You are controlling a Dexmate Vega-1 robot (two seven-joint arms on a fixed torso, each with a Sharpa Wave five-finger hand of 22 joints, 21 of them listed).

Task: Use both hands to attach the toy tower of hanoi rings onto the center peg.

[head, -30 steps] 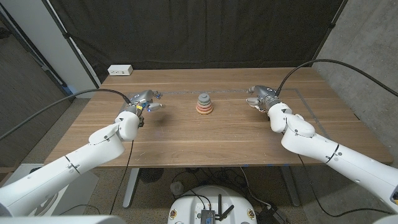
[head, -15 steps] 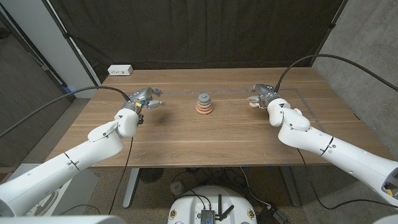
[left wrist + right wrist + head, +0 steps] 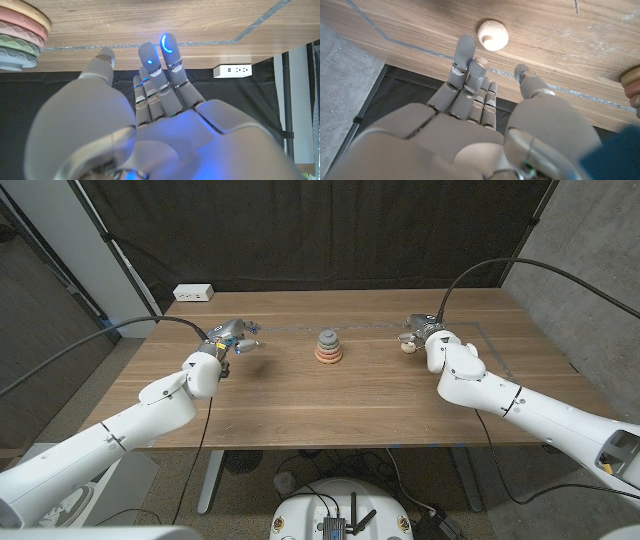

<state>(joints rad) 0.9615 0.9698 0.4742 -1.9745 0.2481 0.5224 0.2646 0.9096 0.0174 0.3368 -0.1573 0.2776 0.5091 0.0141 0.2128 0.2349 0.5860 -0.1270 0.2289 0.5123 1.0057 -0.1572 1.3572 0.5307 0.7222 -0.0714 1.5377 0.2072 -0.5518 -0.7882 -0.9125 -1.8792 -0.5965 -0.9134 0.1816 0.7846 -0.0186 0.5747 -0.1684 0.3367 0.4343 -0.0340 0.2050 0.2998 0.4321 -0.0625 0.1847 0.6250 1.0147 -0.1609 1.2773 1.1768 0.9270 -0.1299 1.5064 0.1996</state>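
Right hand (image 3: 418,332): I see it over the far right part of the wooden table (image 3: 380,400), fingers extended and spread, holding nothing. In the right wrist view its fingertips (image 3: 466,47) point toward a small cream rounded piece (image 3: 493,34) lying on the table just beyond them; I cannot tell whether they touch it. In the head view that piece (image 3: 407,347) sits just beside the hand, on the side nearer the stack.

Left hand (image 3: 232,337): I see it over the far left part of the table, fingers straight and apart, empty. In the left wrist view its fingertips (image 3: 168,44) glow blue.

Ring stack (image 3: 328,348): it stands upright at the table centre, between the two hands and well apart from each, with a grey ring on top and pink and tan rings beneath. The left wrist view shows the stack's edge (image 3: 20,35).

A white power strip (image 3: 193,293) lies at the far left corner.
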